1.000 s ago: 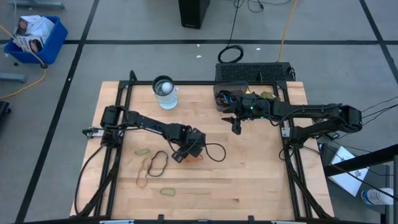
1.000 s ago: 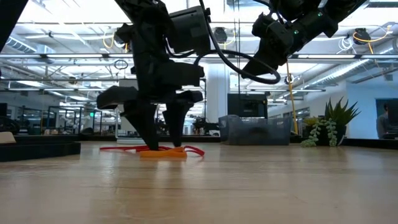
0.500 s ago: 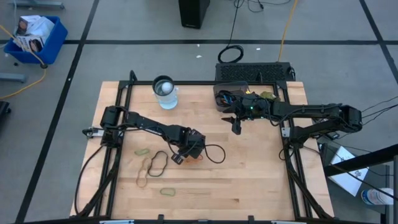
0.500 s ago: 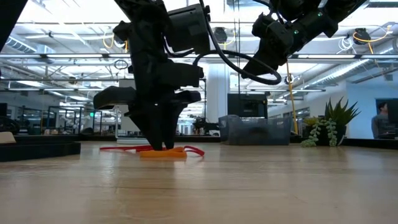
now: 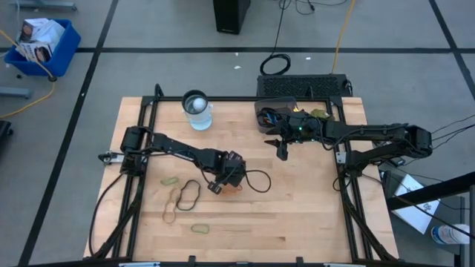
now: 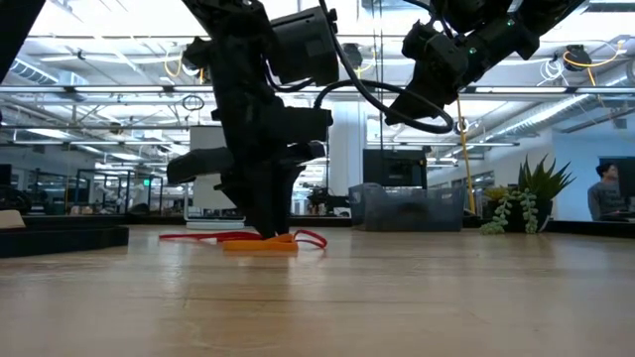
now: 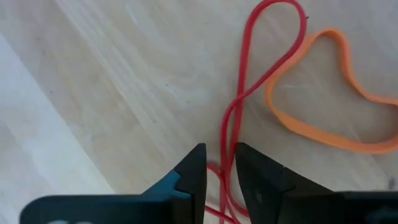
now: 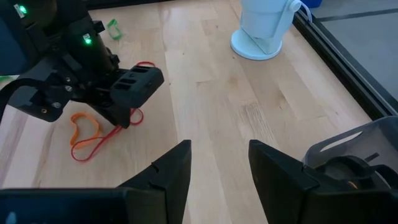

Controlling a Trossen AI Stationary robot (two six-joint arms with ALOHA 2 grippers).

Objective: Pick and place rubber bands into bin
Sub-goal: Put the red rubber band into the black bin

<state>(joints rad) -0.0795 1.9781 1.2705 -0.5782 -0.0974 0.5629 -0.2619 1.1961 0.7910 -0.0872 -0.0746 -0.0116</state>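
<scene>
A red rubber band (image 7: pixel 239 93) and an orange rubber band (image 7: pixel 323 93) lie on the wooden table near its middle. My left gripper (image 5: pixel 220 185) points down onto the red one and is closing on it. More rubber bands lie to its left and nearer: a black loop (image 5: pixel 189 193), a tan one (image 5: pixel 169 215) and two green ones (image 5: pixel 169 180) (image 5: pixel 199 229). The smoky bin (image 5: pixel 276 113) stands at the far right with bands inside. My right gripper (image 5: pixel 281 154) hangs open in the air just in front of the bin, holding nothing. My left gripper has the red band's two strands (image 7: pixel 222 158) loose between its two fingers, where the loop narrows to a waist. The fingers come from above, pointing steeply down, their tips at the table top (image 6: pixel 270 233). The band lies flat and slack on the wood.
A pale blue round cup (image 5: pixel 197 110) stands at the far edge, left of centre. A black cable (image 5: pixel 256 180) loops in the air right of my left gripper. A black frame (image 5: pixel 141 148) runs along the table's sides. Bare wood lies between the two grippers.
My left gripper has stayed over the red band and is closing: its fingers stood wide apart on either side of the band a second ago and now stand closer together. The wrist has turned slightly. The bands have not moved.
</scene>
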